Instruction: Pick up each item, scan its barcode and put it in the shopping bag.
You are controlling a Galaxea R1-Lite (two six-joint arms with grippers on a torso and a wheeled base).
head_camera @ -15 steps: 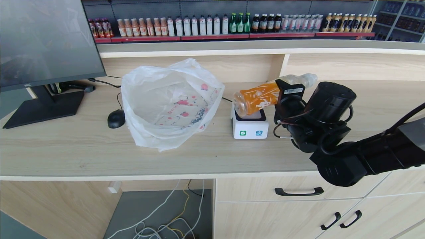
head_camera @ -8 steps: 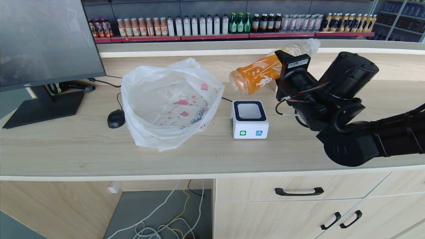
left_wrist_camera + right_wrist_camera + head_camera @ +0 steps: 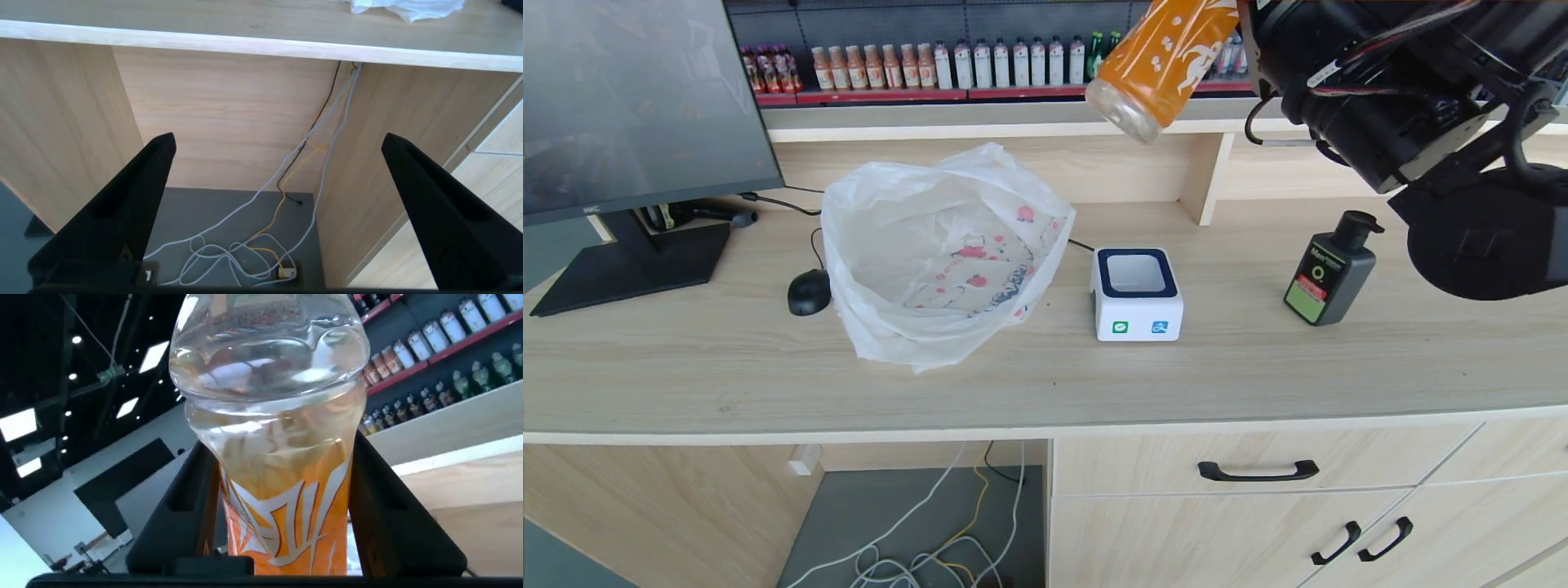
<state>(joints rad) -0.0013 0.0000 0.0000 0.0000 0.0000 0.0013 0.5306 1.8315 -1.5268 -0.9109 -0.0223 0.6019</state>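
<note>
Right pincer [image 3: 276,518] clamps the orange drink bottle [image 3: 1164,57]; the barcode scanner [image 3: 1137,296] sits well below it. Left pincer [image 3: 278,204] stands apart.

Right gripper [image 3: 282,510] up high, clamped on orange bottle [image 3: 1164,57]; left gripper [image 3: 278,155] spread wide, held well above table height.

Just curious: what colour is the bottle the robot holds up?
The bottle is orange with white markings; the head view shows it best.
</note>
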